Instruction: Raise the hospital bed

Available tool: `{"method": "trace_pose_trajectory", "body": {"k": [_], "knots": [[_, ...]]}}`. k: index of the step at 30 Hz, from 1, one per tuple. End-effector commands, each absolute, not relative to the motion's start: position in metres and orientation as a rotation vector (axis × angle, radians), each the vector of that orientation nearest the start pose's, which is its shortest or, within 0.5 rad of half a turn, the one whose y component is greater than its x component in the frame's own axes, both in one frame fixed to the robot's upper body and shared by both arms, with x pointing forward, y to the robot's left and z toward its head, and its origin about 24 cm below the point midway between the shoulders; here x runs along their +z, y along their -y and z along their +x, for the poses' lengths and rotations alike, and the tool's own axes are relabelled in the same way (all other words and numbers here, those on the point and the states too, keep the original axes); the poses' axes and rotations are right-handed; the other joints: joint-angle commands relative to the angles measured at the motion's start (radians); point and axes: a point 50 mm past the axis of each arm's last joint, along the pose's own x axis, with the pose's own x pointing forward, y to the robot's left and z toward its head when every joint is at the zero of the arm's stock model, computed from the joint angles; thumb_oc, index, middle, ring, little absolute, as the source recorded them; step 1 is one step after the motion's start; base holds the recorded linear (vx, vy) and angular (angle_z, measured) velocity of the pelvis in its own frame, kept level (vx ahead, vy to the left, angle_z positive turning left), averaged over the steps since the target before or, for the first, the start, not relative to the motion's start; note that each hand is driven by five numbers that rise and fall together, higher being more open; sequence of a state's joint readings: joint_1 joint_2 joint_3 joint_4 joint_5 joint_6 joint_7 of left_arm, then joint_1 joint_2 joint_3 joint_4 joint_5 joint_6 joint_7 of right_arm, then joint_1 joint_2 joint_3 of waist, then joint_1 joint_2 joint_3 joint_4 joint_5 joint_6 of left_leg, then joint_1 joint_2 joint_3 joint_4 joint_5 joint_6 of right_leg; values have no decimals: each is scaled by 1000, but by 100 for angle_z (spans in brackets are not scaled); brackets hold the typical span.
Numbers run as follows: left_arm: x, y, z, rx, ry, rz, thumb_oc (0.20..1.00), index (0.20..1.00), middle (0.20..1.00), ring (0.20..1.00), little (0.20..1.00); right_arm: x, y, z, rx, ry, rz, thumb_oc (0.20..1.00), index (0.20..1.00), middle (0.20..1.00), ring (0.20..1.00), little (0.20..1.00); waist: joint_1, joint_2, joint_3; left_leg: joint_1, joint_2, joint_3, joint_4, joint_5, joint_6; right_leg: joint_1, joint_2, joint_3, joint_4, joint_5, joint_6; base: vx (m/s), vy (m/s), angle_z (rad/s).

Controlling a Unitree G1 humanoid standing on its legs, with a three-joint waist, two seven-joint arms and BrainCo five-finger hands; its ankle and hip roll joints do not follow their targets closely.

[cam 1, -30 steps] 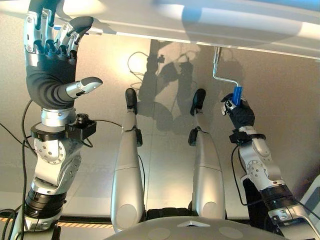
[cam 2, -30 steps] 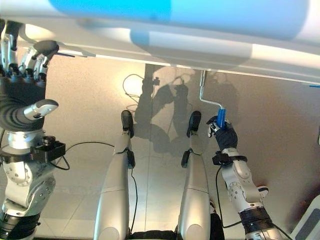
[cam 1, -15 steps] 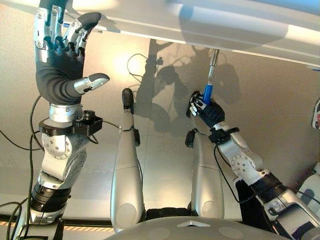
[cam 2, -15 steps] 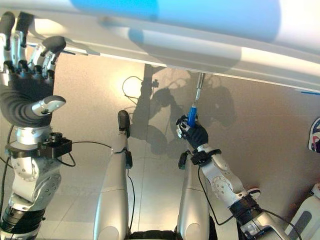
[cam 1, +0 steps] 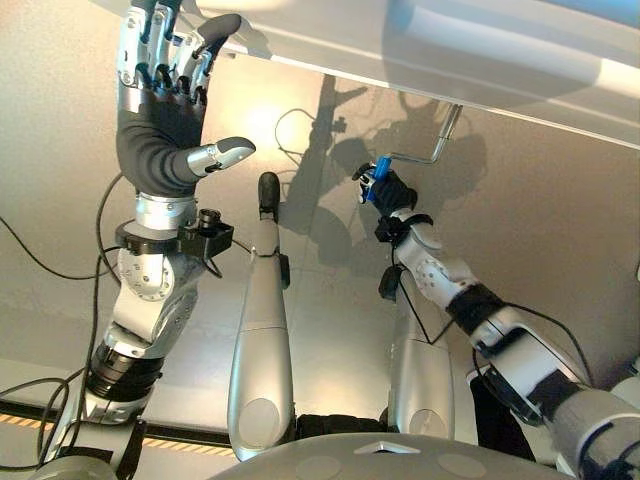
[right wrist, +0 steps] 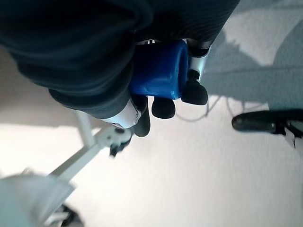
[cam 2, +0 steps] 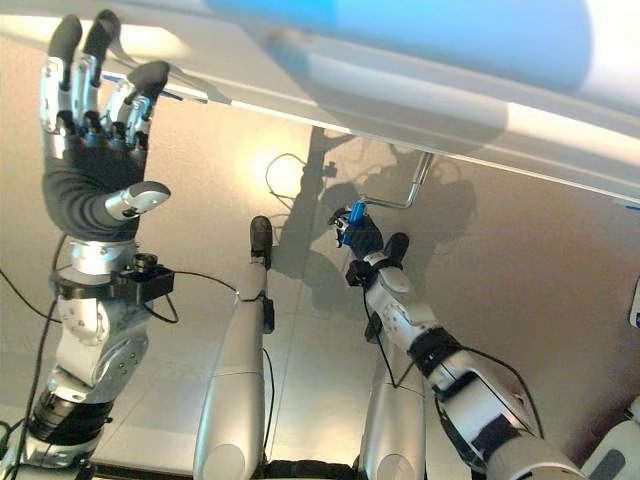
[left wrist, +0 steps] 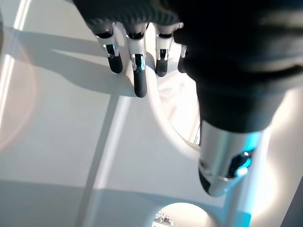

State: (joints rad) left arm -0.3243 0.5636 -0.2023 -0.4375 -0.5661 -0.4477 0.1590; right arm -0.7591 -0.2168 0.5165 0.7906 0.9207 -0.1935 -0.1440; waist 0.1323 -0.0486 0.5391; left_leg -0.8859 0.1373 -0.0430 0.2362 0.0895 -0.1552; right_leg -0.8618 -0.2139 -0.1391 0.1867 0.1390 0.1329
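Note:
The hospital bed's white foot end (cam 1: pixel 450 45) spans the top of the head views. A silver crank (cam 1: pixel 432 155) hangs from under it, with a blue handle (cam 1: pixel 379 172). My right hand (cam 1: pixel 388 190) is shut on that blue handle (right wrist: pixel 158 71), fingers curled round it. The crank arm now points to the left of its shaft. My left hand (cam 1: pixel 160 110) is raised at the upper left, open, its straight fingertips (cam 1: pixel 222 28) against the bed's lower edge (cam 2: pixel 200 95). In the left wrist view the fingers (left wrist: pixel 137 75) point at the white bed surface.
The beige floor (cam 1: pixel 560 250) lies below the bed. A white and grey object (cam 2: pixel 620 455) shows at the lower right corner.
My right hand has swung the blue handle leftward, turning the crank from right through the bottom to the left. The view has shifted a little.

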Motion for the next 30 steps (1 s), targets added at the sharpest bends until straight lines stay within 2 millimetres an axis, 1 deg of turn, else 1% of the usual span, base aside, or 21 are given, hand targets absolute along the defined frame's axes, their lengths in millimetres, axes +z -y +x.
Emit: {"method": "trace_pose_trajectory", "body": {"k": [1, 2, 5, 6, 7, 8, 10, 13, 14, 15, 16, 17, 18, 19, 20, 21, 23, 27, 28, 29, 30], "knots": [[257, -140, 212, -456, 1101, -265, 1000, 1000, 1000, 1000, 1000, 163, 55, 390, 298, 173, 279, 200, 200, 200, 200, 200, 31, 94, -19, -9, -50, -28, 9, -27, 32, 70, -10, -52, 29, -76, 37, 8, 38, 11], [257, -138, 212, -469, 1098, -270, 1000, 1000, 1000, 1000, 1000, 149, 65, 395, 243, 109, 253, 200, 200, 200, 200, 200, 38, 101, -19, -11, -53, -30, 13, -29, 34, 68, -12, -53, 32, -79, 37, 6, 40, 7], [257, -134, 212, -483, 1096, -284, 1000, 1000, 1000, 1000, 1000, 134, 84, 403, 155, 22, 183, 200, 200, 200, 200, 200, 51, 120, -19, -32, -60, -36, 24, -32, 36, 53, -16, -56, 43, -84, 36, -1, 36, 3], [256, -133, 213, -486, 1091, -282, 1000, 1000, 1000, 1000, 1000, 127, 95, 406, 109, -14, 143, 200, 200, 200, 200, 200, 52, 126, -19, -36, -61, -35, 25, -33, 37, 47, -17, -55, 47, -86, 36, 0, 64, 3], [256, -132, 212, -488, 1089, -274, 1000, 1000, 1000, 1000, 1000, 119, 113, 408, 40, -60, 84, 200, 200, 200, 200, 200, 54, 136, -19, -41, -61, -32, 22, -33, 39, 37, -19, -53, 51, -88, 36, 2, 51, 2], [256, -132, 212, -488, 1090, -274, 1000, 1000, 1000, 1000, 1000, 120, 113, 408, 39, -59, 84, 200, 200, 200, 200, 200, 55, 136, -19, -42, -61, -32, 23, -33, 39, 35, -19, -53, 52, -88, 36, 10, 42, 4], [256, -131, 213, -495, 1086, -267, 1000, 1000, 1000, 1000, 1000, 108, 137, 408, -47, -122, 24, 200, 200, 200, 200, 200, 55, 147, -19, -47, -63, -28, 21, -34, 41, 24, -21, -50, 57, -90, 36, 8, 25, 6], [259, -129, 212, -510, 1098, -260, 1000, 1000, 1000, 1000, 1000, 102, 170, 406, -152, -167, -14, 200, 200, 200, 200, 200, 56, 163, -19, -58, -67, -27, 27, -37, 43, 5, -23, -41, 66, -94, 37, 5, 22, 10], [260, -128, 212, -514, 1103, -258, 1000, 1000, 1000, 1000, 1000, 99, 176, 405, -168, -179, -14, 200, 200, 200, 200, 200, 54, 166, -19, -60, -68, -26, 29, -38, 43, 2, -23, -38, 68, -96, 37, 0, 17, 5], [262, -128, 211, -528, 1112, -257, 1000, 1000, 1000, 1000, 1000, 95, 202, 400, -253, -196, 11, 200, 200, 200, 200, 200, 47, 172, -19, -64, -68, -23, 33, -41, 45, -10, -22, -31, 74, -97, 37, 1, 15, 3], [262, -127, 211, -530, 1112, -258, 1000, 1000, 1000, 1000, 1000, 95, 202, 400, -254, -196, 11, 200, 200, 200, 200, 200, 49, 173, -19, -65, -68, -23, 34, -41, 45, -12, -22, -30, 75, -98, 37, 0, 0, 0], [263, -127, 212, -531, 1116, -252, 1000, 1000, 1000, 1000, 1000, 91, 214, 397, -289, -210, 11, 200, 200, 200, 200, 200, 44, 175, -19, -68, -69, -21, 37, -42, 45, -17, -21, -28, 78, -98, 37, 0, 0, 0], [263, -127, 212, -534, 1118, -252, 1000, 1000, 1000, 1000, 1000, 88, 218, 395, -293, -218, 2, 200, 200, 200, 200, 200, 43, 176, -19, -69, -68, -18, 40, -43, 45, -22, -20, -24, 81, -99, 37, 0, 0, 0], [263, -127, 212, -538, 1122, -245, 1000, 1000, 1000, 1000, 1000, 85, 228, 391, -322, -222, 17, 200, 200, 200, 200, 200, 38, 177, -19, -70, -67, -16, 45, -45, 47, -27, -18, -20, 86, -100, 36, 0, 0, 0], [263, -126, 213, -545, 1119, -247, 1000, 1000, 1000, 1000, 1000, 79, 244, 385, -381, -230, 70, 200, 200, 200, 200, 200, 31, 180, -19, -73, -63, -10, 53, -49, 48, -39, -15, -10, 94, -104, 36, 0, 0, 0], [263, -126, 213, -546, 1119, -247, 1000, 1000, 1000, 1000, 1000, 79, 245, 384, -382, -230, 71, 200, 200, 200, 200, 200, 32, 180, -19, -73, -63, -9, 54, -50, 48, -39, -15, -9, 95, -104, 36, 5, 4, -4], [260, -126, 214, -547, 1104, -243, 1000, 1000, 1000, 1000, 1000, 76, 270, 375, -472, -236, 114, 200, 200, 200, 200, 200, 24, 184, -19, -78, -58, -2, 62, -54, 49, -57, -12, 1, 107, -108, 34, 6, -12, -7], [260, -128, 216, -552, 1092, -215, 1000, 1000, 1000, 1000, 1000, 69, 307, 356, -589, -260, 114, 200, 200, 200, 200, 200, 4, 187, -19, -76, -48, 7, 58, -51, 45, -70, -4, 14, 114, -112, 32, 0, -30, -6], [259, -129, 216, -553, 1088, -212, 1000, 1000, 1000, 1000, 1000, 67, 314, 351, -612, -261, 114, 200, 200, 200, 200, 200, -1, 186, -19, -75, -45, 11, 58, -50, 44, -77, 0, 19, 118, -113, 31, 5, -13, -5], [259, -129, 216, -553, 1088, -212, 1000, 1000, 1000, 1000, 1000, 67, 314, 351, -612, -261, 114, 200, 200, 200, 200, 200, -1, 186, -19, -75, -45, 12, 58, -50, 44, -77, 0, 19, 118, -113, 31, 3, -43, -5], [259, -130, 217, -553, 1085, -201, 1000, 1000, 1000, 1000, 1000, 62, 331, 339, -665, -274, 115, 200, 200, 200, 200, 200, -13, 181, -19, -70, -38, 17, 58, -49, 43, -83, 5, 25, 124, -115, 29, -2, -63, -4]]}}
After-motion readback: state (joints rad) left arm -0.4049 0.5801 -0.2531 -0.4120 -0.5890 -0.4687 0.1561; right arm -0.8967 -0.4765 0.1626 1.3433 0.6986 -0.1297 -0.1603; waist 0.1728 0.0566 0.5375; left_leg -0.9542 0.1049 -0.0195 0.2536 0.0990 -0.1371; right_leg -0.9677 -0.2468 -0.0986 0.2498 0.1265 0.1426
